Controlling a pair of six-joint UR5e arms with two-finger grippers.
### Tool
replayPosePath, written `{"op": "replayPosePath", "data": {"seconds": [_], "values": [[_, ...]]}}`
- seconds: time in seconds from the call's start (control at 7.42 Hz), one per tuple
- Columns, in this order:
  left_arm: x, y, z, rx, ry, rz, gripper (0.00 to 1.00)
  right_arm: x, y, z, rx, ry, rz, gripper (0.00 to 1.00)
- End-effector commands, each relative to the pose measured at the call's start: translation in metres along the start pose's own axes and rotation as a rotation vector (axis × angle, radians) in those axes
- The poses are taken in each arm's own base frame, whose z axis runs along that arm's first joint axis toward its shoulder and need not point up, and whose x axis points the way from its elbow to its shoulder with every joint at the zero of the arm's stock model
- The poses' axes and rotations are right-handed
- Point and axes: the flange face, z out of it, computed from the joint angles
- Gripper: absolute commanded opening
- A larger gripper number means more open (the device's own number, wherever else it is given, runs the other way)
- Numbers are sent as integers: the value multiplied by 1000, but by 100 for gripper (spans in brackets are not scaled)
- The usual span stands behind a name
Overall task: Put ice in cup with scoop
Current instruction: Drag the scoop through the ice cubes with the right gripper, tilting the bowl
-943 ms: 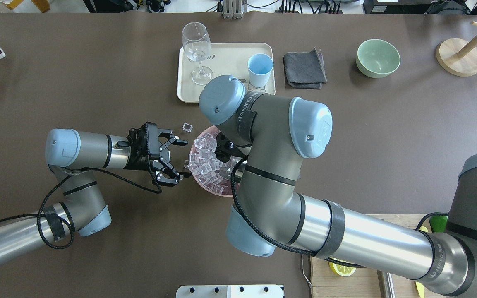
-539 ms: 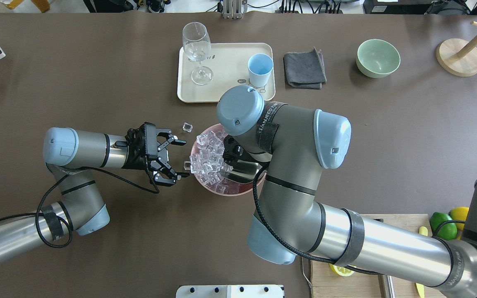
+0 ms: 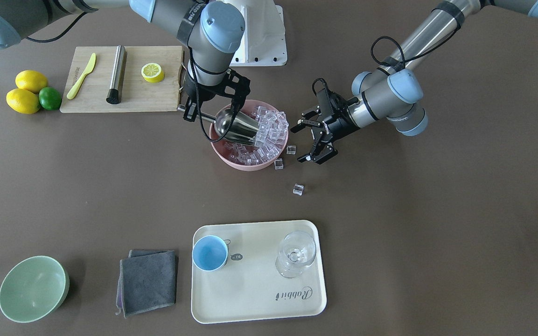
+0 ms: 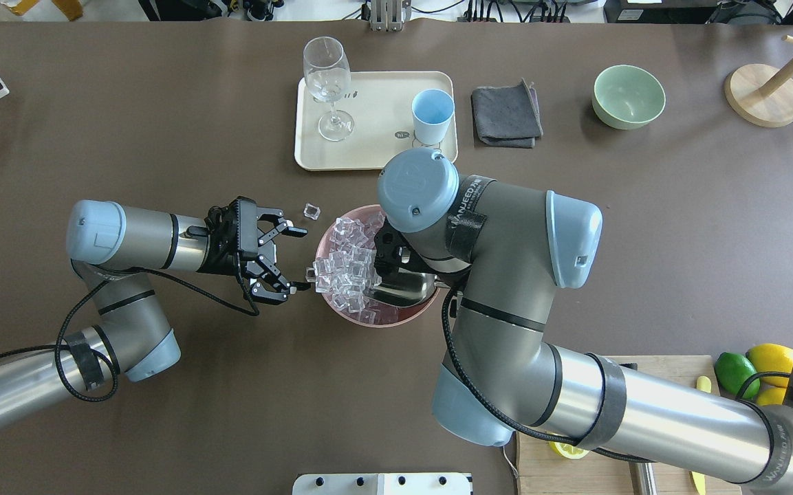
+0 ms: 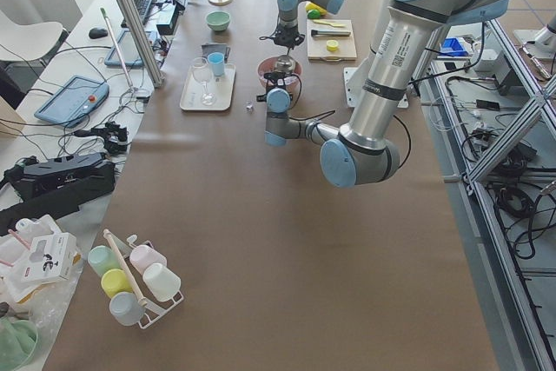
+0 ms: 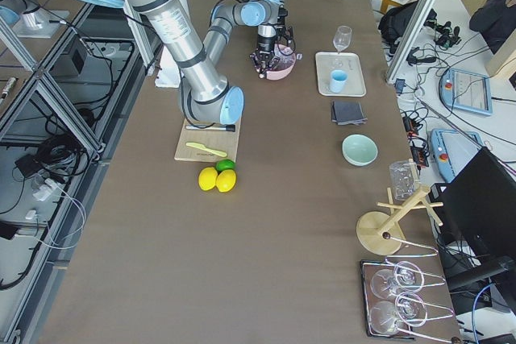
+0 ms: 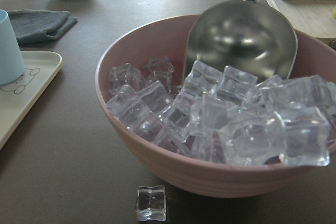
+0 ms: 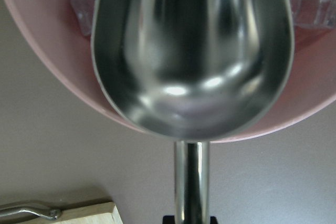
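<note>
The ice [image 3: 269,128] fills a pink bowl [image 3: 231,163] at mid-table, also seen from overhead [image 4: 344,271]. My right gripper [image 3: 206,114] is shut on the handle of the steel scoop [image 3: 236,126]. The scoop's trough [image 8: 191,51] lies in the bowl's robot-side half, empty, with its mouth against the ice [image 7: 236,108]. My left gripper [image 4: 289,261] is open and empty just beside the bowl [image 4: 379,323]. The light-blue cup [image 4: 432,115] stands empty on the cream tray [image 4: 368,148]. Three loose cubes lie on the table near the bowl, one of them apart [image 3: 298,189].
A stemmed glass [image 4: 327,75] shares the tray. A grey cloth [image 4: 506,113], a green bowl [image 4: 628,96] and a wooden stand [image 4: 764,93] lie to its right. A cutting board [image 3: 124,95] with rod, knife and lemon half is near my right arm's base.
My right arm has swung to the right in the overhead view, but the scoop has barely moved in the bowl. The ice is heaped toward the left side. My left gripper has barely moved.
</note>
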Motion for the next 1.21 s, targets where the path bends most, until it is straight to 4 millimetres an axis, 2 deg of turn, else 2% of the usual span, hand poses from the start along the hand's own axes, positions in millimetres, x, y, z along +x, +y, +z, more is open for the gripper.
{"op": "replayPosePath", "data": {"seconds": [0.0, 0.27, 0.54, 0.81, 1.08], "values": [[-4, -5, 0, -9, -1, -3, 98, -7, 25, -2, 103, 16, -83, 0], [-4, -5, 0, -9, 4, -3, 98, -7, 35, 22, 204, 8, -108, 0], [-3, -4, 0, -11, 5, -4, 98, -5, 36, 40, 243, -2, -116, 0], [-8, -1, -3, -29, 16, -12, 98, -2, 32, 49, 255, -1, -118, 0], [-21, -1, -15, -39, 28, -16, 98, -7, 30, 49, 266, -50, -132, 0]]}}
